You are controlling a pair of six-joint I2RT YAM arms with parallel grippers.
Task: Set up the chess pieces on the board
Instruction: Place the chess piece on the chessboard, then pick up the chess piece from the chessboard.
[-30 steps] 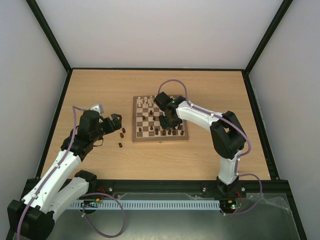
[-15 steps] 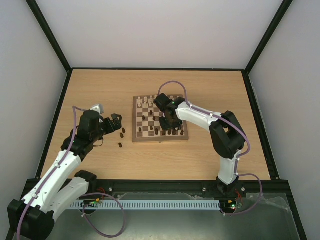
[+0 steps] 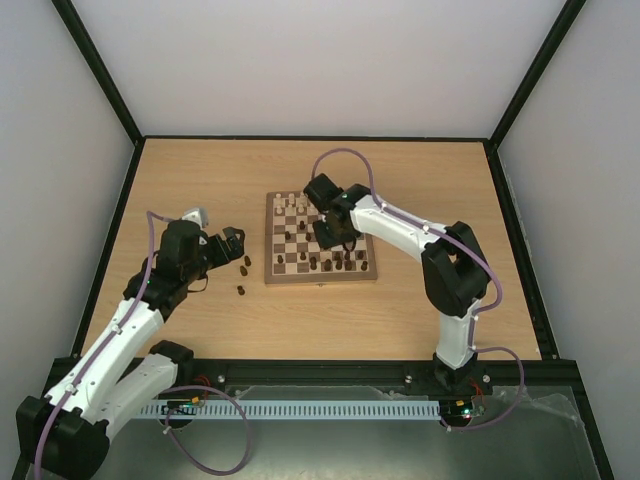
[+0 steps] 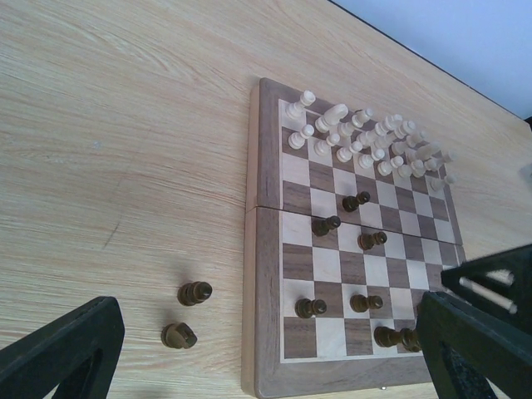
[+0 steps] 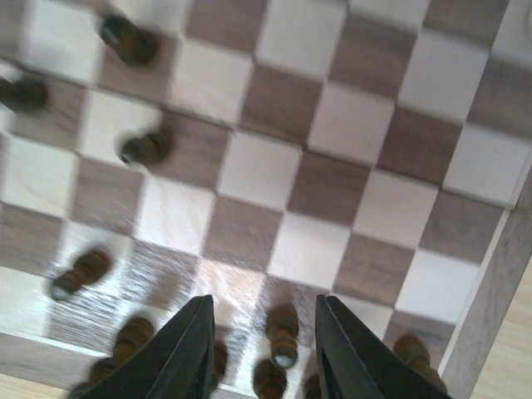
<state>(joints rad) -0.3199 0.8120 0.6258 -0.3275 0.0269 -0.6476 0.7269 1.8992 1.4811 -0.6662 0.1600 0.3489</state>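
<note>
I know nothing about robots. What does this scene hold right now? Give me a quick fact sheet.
Setting: board on a wooden table
Far rows: pale pieces, crowded together
Near half: dark pieces, scattered
Off board: stray dark pieces on the table, left of the board
Left arm: left pincer open, empty, near the strays
Right arm: right pincer open above the board's near edge, astride a standing dark piece

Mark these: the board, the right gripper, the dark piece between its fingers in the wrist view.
board [image 4: 266, 166], left wrist view, on its light wood left border.
right gripper [image 5: 264, 301], right wrist view, midway between its fingers [image 5: 187, 357].
dark piece [image 5: 283, 331], right wrist view, on its rounded body.
</note>
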